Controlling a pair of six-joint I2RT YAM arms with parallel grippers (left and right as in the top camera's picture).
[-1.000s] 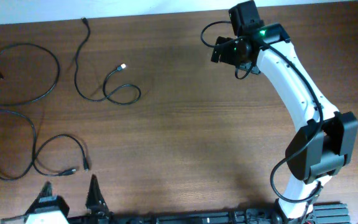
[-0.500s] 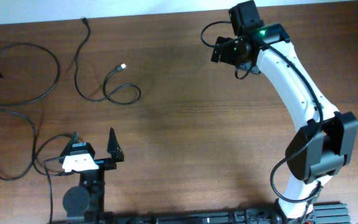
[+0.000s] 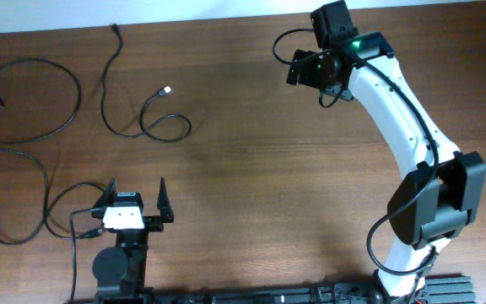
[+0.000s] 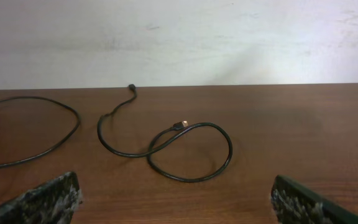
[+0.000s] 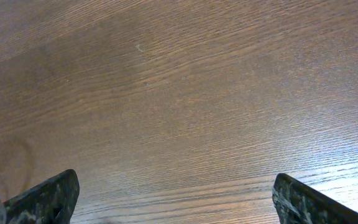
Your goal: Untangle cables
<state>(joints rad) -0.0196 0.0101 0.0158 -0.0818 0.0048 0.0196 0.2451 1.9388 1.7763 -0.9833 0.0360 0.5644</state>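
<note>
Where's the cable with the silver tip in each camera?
Overhead: silver-tipped cable lies upper left, curled in a loop.
Left wrist: it lies at centre.
Right wrist: not in it.
Shared landmark: the big looped cable just left of it.

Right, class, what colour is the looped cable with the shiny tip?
The looped cable is black; the left wrist view shows it best.
</note>
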